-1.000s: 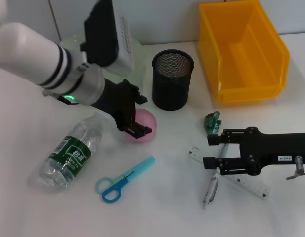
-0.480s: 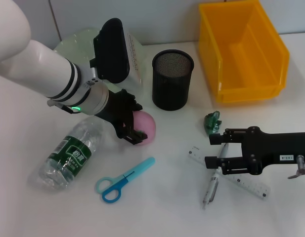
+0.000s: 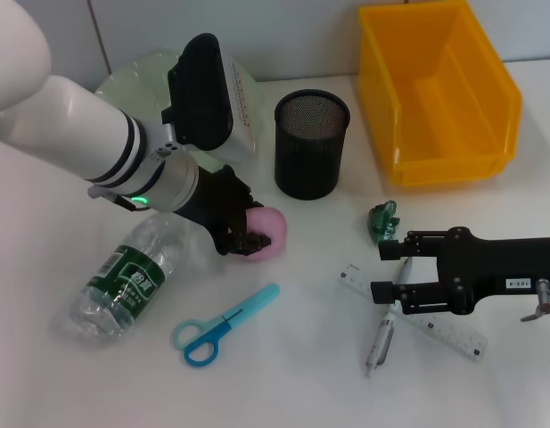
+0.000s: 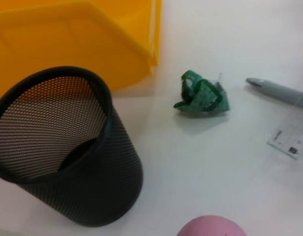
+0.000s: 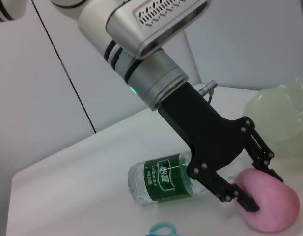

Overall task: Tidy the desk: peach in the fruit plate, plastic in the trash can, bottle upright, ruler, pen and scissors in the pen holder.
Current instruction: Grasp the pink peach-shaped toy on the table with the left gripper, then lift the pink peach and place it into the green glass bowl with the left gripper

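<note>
At centre-left of the head view, the left gripper is down on the white desk with its black fingers spread around the pink peach, one on each side of the fruit; whether they press it cannot be told. The right wrist view shows the same grip, the fingertips at the peach's near side.

The pale green fruit plate sits at upper left, largely behind the arm. A plastic bottle with a green label lies on its side at lower left, and blue scissors lie just below the peach.

The black mesh pen holder stands at upper centre, beside the yellow bin at upper right. The right gripper rests open-jawed at lower right over the grey pen and clear ruler, with the crumpled green plastic just above it.
</note>
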Controlling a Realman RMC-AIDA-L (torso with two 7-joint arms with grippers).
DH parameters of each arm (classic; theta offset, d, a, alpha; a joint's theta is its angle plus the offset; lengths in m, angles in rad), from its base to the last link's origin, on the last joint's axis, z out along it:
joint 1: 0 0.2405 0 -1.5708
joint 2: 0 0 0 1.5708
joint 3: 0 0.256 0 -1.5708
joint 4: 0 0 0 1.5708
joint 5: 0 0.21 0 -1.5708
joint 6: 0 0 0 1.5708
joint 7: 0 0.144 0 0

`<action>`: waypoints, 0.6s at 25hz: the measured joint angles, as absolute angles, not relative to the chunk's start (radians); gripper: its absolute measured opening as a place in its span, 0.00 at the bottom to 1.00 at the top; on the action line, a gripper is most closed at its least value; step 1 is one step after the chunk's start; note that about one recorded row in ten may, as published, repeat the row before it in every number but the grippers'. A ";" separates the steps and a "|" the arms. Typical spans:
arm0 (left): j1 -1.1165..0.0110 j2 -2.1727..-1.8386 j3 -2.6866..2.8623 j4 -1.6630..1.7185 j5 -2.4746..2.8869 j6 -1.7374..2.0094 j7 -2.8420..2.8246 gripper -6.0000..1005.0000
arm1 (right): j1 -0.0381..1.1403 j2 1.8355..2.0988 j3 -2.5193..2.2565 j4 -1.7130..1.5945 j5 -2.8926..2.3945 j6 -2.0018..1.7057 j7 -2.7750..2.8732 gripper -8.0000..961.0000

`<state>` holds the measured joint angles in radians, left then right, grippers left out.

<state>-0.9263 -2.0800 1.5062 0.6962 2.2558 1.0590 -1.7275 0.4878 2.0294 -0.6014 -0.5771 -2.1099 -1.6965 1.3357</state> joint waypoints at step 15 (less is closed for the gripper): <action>-0.696 -2.066 1.124 0.925 1.964 1.263 -1.709 0.35 | 0.488 2.030 -0.608 -0.573 -2.111 -1.687 1.335 0.77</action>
